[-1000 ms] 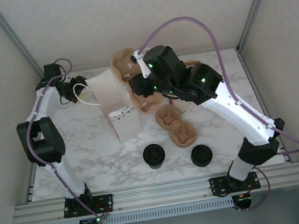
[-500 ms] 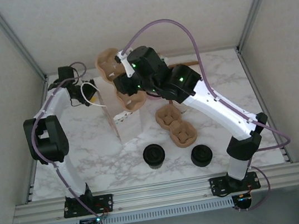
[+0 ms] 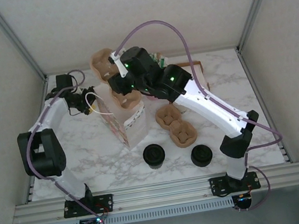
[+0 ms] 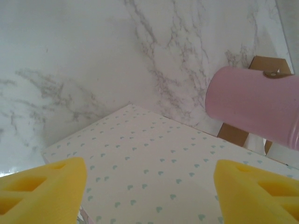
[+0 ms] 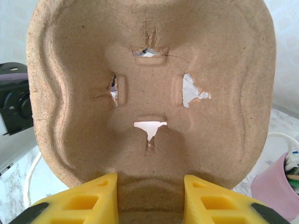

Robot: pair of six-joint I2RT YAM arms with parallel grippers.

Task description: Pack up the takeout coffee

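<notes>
Leftward goes the right arm since half a second ago, carrying the pulp cup carrier point(image 5: 149, 93) above the white paper bag point(image 3: 129, 123), which now leans more. The right gripper point(image 5: 151, 196) has its fingers pinched on the carrier's narrow middle, between its two cup wells. The left gripper point(image 4: 149, 168) sits by the bag's back-left edge, fingers spread wide and gripping nothing, with the heart-printed bag face beyond them.

The takeout coffee point(image 3: 154, 155) stands upright, lid up and long axis vertical, on open marble table point(image 3: 88, 155) near the front edge, well apart from both grippers. A second lidded cup point(image 3: 201, 155) stands to its right. A spare carrier point(image 3: 177, 126) lies just behind them.
</notes>
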